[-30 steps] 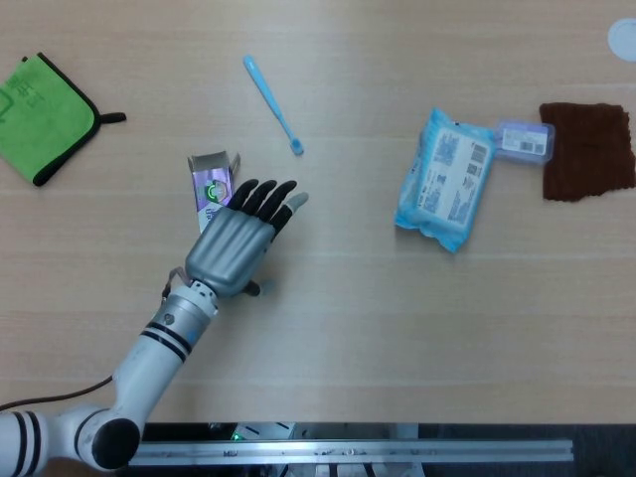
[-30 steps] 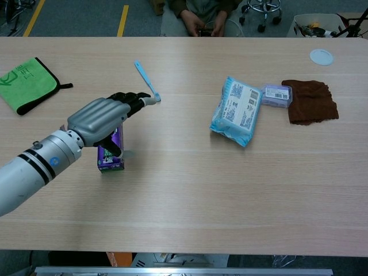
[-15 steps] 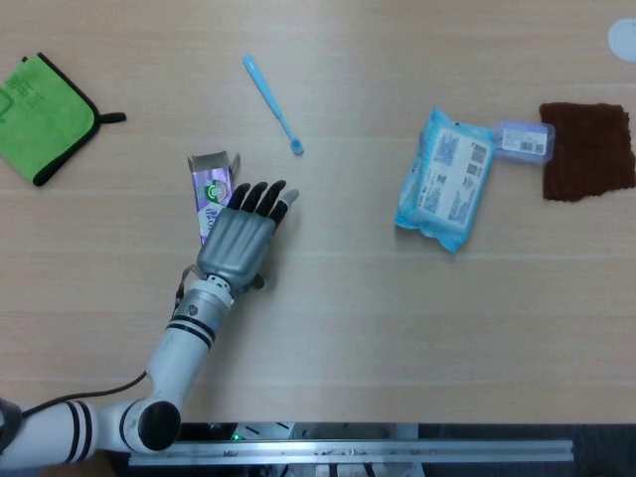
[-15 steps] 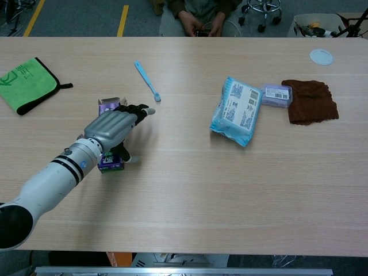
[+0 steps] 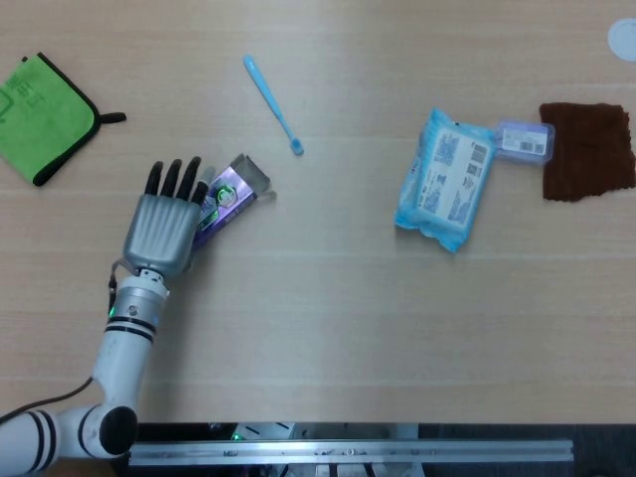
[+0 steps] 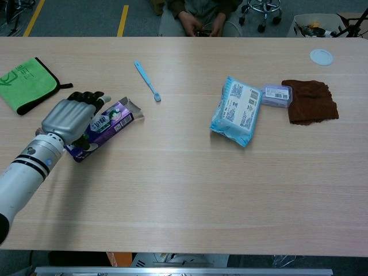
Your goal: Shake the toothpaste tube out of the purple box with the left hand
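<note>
The purple box (image 5: 231,193) lies slanted, its open flap end pointing up and to the right, towards the toothbrush. My left hand (image 5: 162,227) lies along the box's left side, fingers stretched out over it. In the chest view the thumb lies across the top of the purple box (image 6: 109,122) and the left hand (image 6: 68,118) is open at its lower end. No toothpaste tube shows outside the box. Neither view shows my right hand.
A blue toothbrush (image 5: 272,103) lies beyond the box. A green cloth (image 5: 40,114) sits at the far left. To the right are a blue wipes pack (image 5: 447,179), a small purple pack (image 5: 524,141), a brown cloth (image 5: 586,149) and a white lid (image 6: 321,56).
The left hand has swung to the left and taken the box with it. The box, upright before, now slants with its open end to the right.
</note>
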`<state>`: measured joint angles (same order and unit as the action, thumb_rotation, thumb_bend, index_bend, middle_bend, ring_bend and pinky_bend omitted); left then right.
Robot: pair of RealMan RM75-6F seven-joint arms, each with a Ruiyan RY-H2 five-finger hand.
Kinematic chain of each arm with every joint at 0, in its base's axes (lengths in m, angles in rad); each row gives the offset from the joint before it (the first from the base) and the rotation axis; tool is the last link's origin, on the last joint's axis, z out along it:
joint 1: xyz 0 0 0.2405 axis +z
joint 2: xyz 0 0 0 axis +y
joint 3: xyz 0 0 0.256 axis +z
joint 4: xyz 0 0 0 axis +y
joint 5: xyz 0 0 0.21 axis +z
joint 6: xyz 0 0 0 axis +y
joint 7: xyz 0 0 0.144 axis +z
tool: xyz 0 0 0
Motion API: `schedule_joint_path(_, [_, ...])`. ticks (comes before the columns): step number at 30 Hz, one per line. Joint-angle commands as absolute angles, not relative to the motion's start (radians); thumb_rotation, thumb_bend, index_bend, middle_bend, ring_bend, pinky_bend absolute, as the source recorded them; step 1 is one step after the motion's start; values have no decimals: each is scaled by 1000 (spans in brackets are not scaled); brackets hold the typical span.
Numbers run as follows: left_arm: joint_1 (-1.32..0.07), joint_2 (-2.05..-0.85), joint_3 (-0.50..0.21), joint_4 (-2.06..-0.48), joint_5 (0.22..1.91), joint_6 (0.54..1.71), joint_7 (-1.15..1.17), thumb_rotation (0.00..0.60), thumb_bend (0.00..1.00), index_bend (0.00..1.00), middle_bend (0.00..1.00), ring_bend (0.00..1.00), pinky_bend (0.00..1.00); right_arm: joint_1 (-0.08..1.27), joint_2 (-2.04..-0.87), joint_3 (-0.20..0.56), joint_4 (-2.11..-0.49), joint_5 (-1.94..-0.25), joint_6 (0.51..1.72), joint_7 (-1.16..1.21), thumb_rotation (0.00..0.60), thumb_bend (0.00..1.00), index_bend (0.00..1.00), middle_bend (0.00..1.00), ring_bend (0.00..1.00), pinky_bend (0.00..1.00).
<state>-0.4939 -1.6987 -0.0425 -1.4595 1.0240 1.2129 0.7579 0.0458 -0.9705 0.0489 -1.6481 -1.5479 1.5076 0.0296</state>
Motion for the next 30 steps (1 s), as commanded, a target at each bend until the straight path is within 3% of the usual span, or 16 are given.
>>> schedule_joint_path(1, [-469, -1645, -28, -1488, 1014, 1220, 750, 600, 162, 0, 0, 0, 68, 51, -967, 50, -1665, -1553, 1506, 15, 600, 276, 393, 396, 375, 436])
schedule_joint_path(7, [-469, -1565, -50, -1572, 934, 1124, 674, 600, 162, 0, 4, 0, 68, 54, -966, 50, -1687, -1555, 1504, -8, 600, 276, 393, 396, 375, 436])
schedule_joint_path(15, [-491, -1584, -64, -1530, 939, 1102, 648, 600, 163, 19, 86, 62, 98, 49, -960, 49, -1693, -1552, 1509, -12, 600, 275, 393, 396, 375, 436])
schedule_joint_path(22, [-503, -1620, -64, -1488, 913, 1089, 662, 600, 162, 116, 176, 166, 217, 45, -961, 47, -1685, -1548, 1512, -3, 600, 275, 393, 396, 375, 436])
schedule_joint_path(30, [-503, -1657, -55, -1418, 931, 1107, 666, 600, 163, 257, 301, 280, 423, 46, -961, 46, -1681, -1551, 1510, 3, 600, 276, 393, 396, 375, 436])
